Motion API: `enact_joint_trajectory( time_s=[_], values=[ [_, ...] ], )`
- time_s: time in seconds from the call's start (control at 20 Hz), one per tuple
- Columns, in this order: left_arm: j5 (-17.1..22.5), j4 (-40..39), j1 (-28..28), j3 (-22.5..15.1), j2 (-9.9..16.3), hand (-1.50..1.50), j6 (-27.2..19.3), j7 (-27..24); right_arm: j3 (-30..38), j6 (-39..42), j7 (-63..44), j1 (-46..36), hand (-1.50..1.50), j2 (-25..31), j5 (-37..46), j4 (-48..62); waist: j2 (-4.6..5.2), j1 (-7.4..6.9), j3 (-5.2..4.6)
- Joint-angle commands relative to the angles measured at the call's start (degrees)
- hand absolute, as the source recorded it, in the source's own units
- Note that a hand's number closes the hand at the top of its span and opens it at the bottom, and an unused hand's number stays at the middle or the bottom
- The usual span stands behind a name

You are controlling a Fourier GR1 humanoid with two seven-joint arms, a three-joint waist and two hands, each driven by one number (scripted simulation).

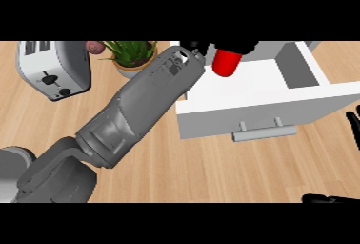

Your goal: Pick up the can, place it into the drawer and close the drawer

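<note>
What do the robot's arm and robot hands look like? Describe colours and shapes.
The left forearm is grey, made of smooth, rounded, glossy shell segments with recessed panels near the wrist. The left robot hand is black. The right robot hand is black too, with thin fingers at the right edge.

— Where does the one camera sit?
— At the robot's head, looking steeply down on the wooden counter (232,171).
— Which way does it face?
— Forward and down: the forearm (134,114) enters from the lower left edge and runs away up the frame, so the far side of the counter lies at the top, where the toaster (53,66) and the potted plant (132,55) stand.
— How near is it?
— Close. The forearm fills much of the left half, and the white drawer (260,107) is cut by the right edge.
— Any second view?
— None, so nothing is shared.
</note>
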State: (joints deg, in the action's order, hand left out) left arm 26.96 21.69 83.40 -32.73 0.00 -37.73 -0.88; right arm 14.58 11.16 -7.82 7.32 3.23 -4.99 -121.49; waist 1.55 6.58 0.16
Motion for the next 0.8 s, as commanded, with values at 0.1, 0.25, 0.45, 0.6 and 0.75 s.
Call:
enact_joint_trajectory(
  time_s=[0.1,0.25,0.45,0.6,0.75],
  values=[
    [2.0,-2.0,0.6,-1.1,0.0,-1.50,-3.0,0.1,-0.1,0.7,0.1,-0.4,-1.50,0.4,-0.7,-0.2,0.36,1.38,0.04],
    [2.6,-1.5,-1.5,-2.4,0.0,-1.50,-4.0,-1.7,-2.4,0.0,0.2,-0.5,-1.50,-0.8,1.5,-0.6,0.45,1.13,0.00],
    [3.5,-1.1,-1.0,-3.7,0.0,-1.50,-6.2,-1.0,1.0,-0.6,-3.2,-4.1,-1.50,1.8,-1.7,-0.3,0.24,0.91,-0.03],
    [5.2,0.9,-3.2,-4.4,0.0,-1.50,-8.2,-2.4,-1.2,-0.8,-1.7,-2.2,-1.50,0.1,0.9,-1.6,0.24,1.40,-0.02],
    [6.4,0.3,-1.6,-3.9,0.0,-1.50,-8.6,-1.7,-0.3,1.1,1.2,-1.7,-1.50,2.2,1.9,-1.2,0.26,1.33,0.02]
  ],
)
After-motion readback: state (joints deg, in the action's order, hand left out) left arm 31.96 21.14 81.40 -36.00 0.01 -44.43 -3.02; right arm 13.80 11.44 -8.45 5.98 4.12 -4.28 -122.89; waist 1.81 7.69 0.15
